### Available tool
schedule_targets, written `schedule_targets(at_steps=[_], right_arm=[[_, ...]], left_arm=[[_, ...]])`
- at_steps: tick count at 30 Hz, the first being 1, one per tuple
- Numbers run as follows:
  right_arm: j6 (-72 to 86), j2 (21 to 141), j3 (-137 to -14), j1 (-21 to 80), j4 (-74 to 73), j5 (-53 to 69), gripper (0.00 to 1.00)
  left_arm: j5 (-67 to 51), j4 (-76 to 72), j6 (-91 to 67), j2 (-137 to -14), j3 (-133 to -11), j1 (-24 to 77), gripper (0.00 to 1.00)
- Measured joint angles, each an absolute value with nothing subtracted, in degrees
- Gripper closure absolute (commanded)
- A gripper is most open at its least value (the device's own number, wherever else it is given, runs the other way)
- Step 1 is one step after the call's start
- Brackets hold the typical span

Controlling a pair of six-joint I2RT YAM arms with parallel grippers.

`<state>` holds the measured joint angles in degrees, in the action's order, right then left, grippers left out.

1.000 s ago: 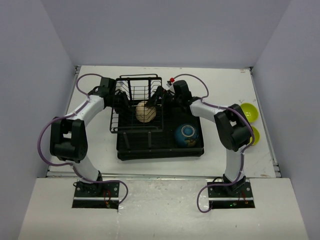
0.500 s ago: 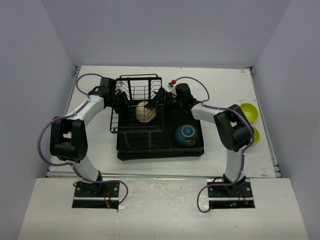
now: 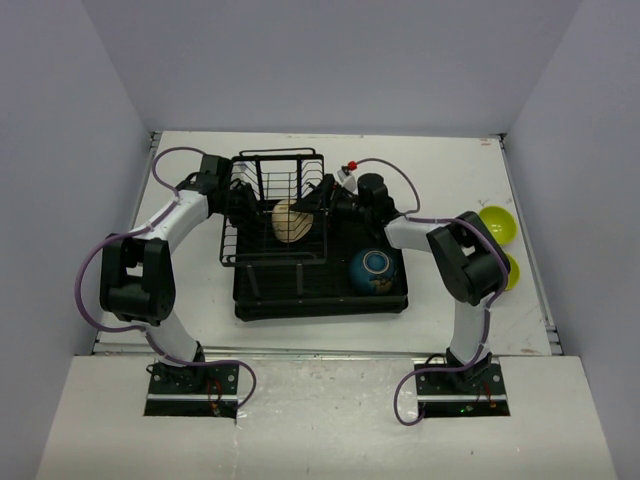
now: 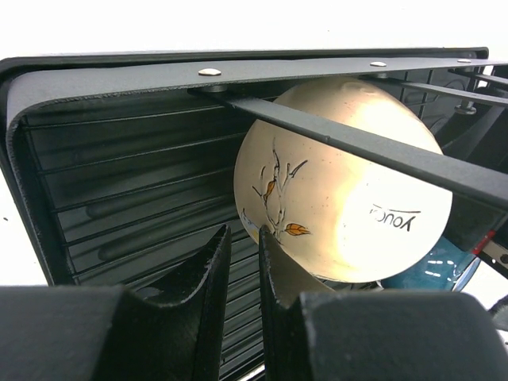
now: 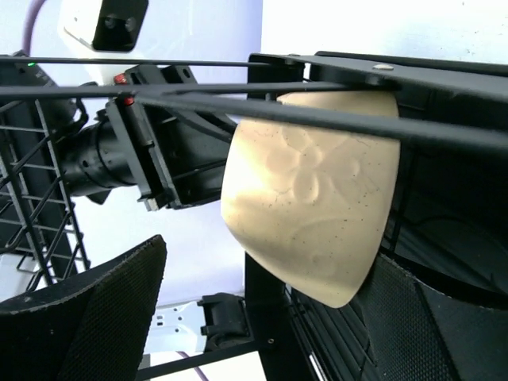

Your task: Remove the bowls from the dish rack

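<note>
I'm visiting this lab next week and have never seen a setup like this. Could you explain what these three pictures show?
The machine is two robot arms, a left arm and a right arm, bolted side by side at the table's near edge. Each ends in a two-finger gripper. The wide picture comes from a fixed camera above and behind them. The other two come from cameras on the wrists, so each shows its own fingers.

On the table sits a black dish rack joined to a tray. A pale bowl stands on edge in the rack, and a blue bowl lies in the tray. Two lime-green bowls sit on the table to the right.

The left gripper is nearly closed beside the pale bowl. The right gripper is open with that bowl just ahead. Neither appears to grip anything.
</note>
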<state>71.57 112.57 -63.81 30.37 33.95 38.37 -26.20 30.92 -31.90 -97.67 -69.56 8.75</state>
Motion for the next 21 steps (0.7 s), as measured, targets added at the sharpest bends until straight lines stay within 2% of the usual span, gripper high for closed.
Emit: schedule_targets(at_steps=[3, 7, 10, 14, 18, 21], right_arm=[[72.9, 111.9, -62.3, 30.4, 35.5, 38.2, 0.12], [75.0, 111.8, -62.0, 30.5, 36.5, 38.2, 0.23], [77.2, 112.2, -62.0, 30.5, 38.6, 38.3, 0.36], [80.7, 114.2, -62.5, 30.5, 41.4, 38.6, 0.38], [83.6, 117.1, -64.5, 30.6, 41.6, 39.0, 0.45], [85.3, 118.1, -64.9, 30.7, 41.7, 39.3, 0.54]], left_arm=[[-26.2, 30.9, -31.9, -97.7, -69.6, 8.8, 0.79], [-26.2, 30.9, -31.9, -97.6, -69.6, 8.8, 0.79], [-26.2, 30.9, -31.9, -97.7, -69.6, 8.8, 0.78], [-26.2, 30.9, -31.9, -97.6, -69.6, 8.8, 0.78], [-26.2, 31.0, -31.9, -97.6, -69.6, 8.8, 0.78], [-26.2, 31.0, -31.9, -97.6, -69.6, 8.8, 0.78]])
